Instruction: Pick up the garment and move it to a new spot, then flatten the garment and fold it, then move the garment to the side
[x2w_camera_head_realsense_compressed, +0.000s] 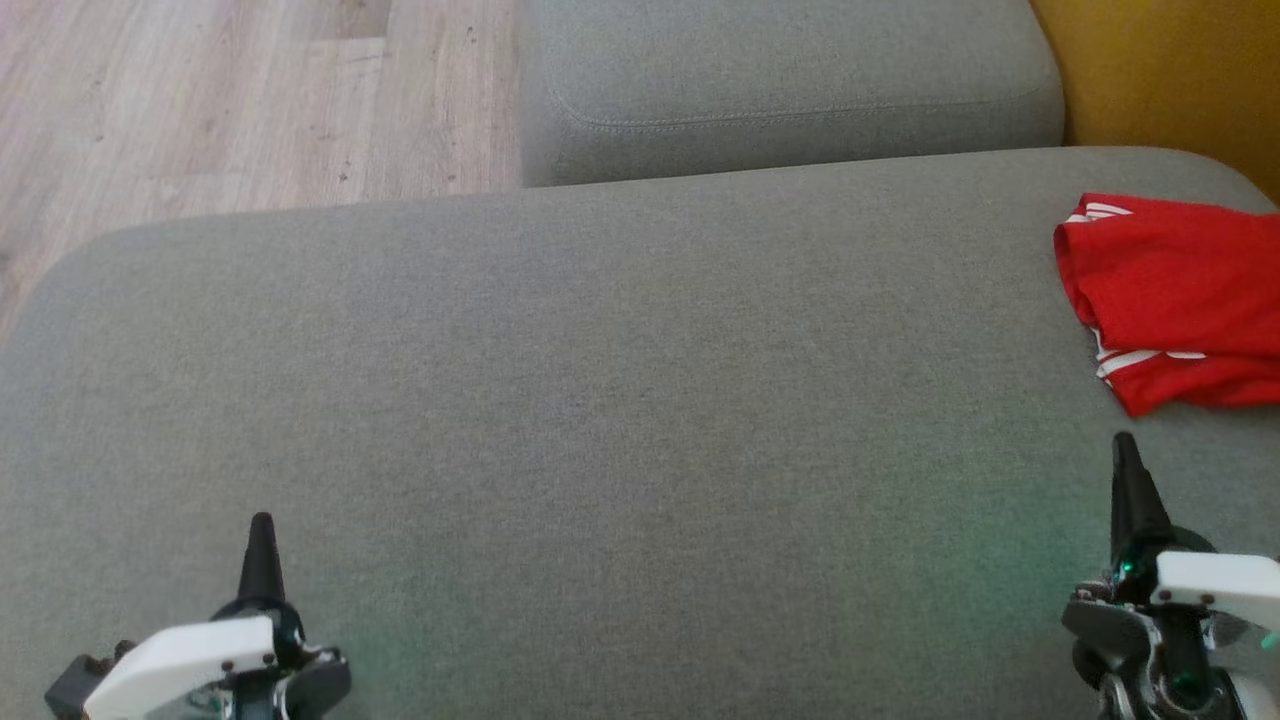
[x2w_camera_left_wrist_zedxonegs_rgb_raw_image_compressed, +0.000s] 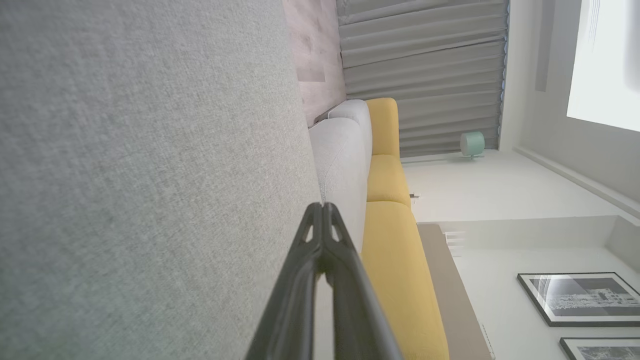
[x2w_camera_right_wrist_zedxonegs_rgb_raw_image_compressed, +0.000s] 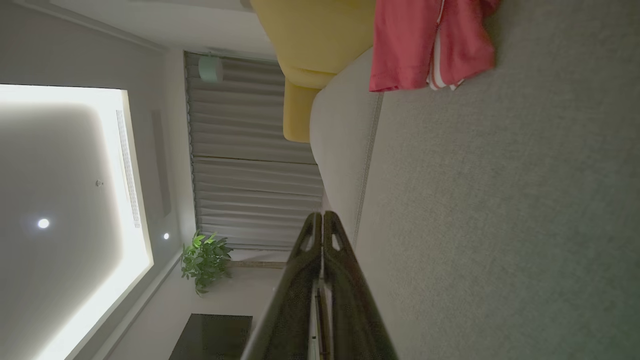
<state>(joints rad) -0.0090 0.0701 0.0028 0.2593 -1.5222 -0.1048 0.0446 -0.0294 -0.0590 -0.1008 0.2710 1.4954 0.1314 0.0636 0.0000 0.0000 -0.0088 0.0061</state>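
The garment is red with white stripes and lies folded at the far right of the grey cushion; the right wrist view has the garment at its top. My right gripper hangs shut and empty just in front of it, not touching it, and its fingertips meet in the right wrist view. At the lower left of the head view my left gripper is shut with nothing in it, far from the garment; its closed tips show in the left wrist view.
A second grey cushion sits beyond the first, with wooden floor to its left. A yellow sofa part rises at the back right. Grey curtains and framed pictures line the room's walls.
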